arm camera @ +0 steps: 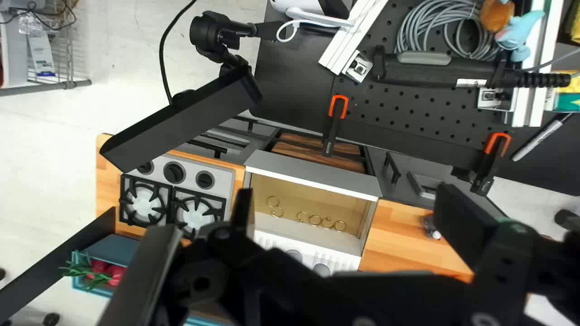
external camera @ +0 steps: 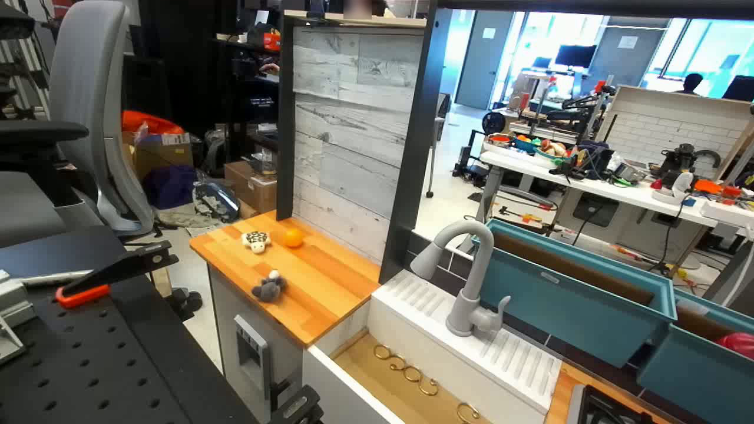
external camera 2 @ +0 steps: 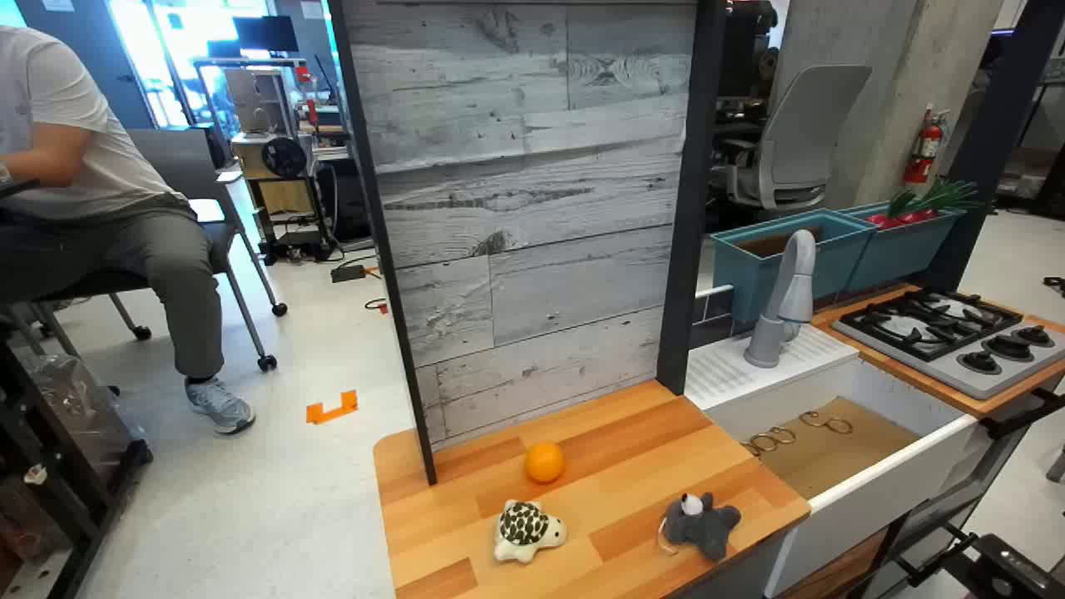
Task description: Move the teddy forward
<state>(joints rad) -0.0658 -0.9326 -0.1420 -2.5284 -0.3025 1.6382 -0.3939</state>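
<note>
- Nearest, the end effector point(arm camera: 306, 210) was spread wide, holding nothing.
- The one teddy point(external camera 2: 705, 526) lay near the edge of the desk point(external camera 2: 632, 466); a good move likely called for a straight descent, a gentle pinch and a low carry.
- In an exterior view, one toy turtle point(external camera 2: 527, 529) lay at its 9 o'clock, one orange ball point(external camera 2: 544, 462) at 10.
- Beyond, at 1 o'clock, stood two teal planters point(external camera 2: 743, 283).

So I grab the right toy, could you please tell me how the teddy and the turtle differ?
The teddy is dark grey; the turtle is cream with dark patches. The teddy lies nearer the sink, the turtle nearer the orange ball. Both rest on the wooden counter.
</note>
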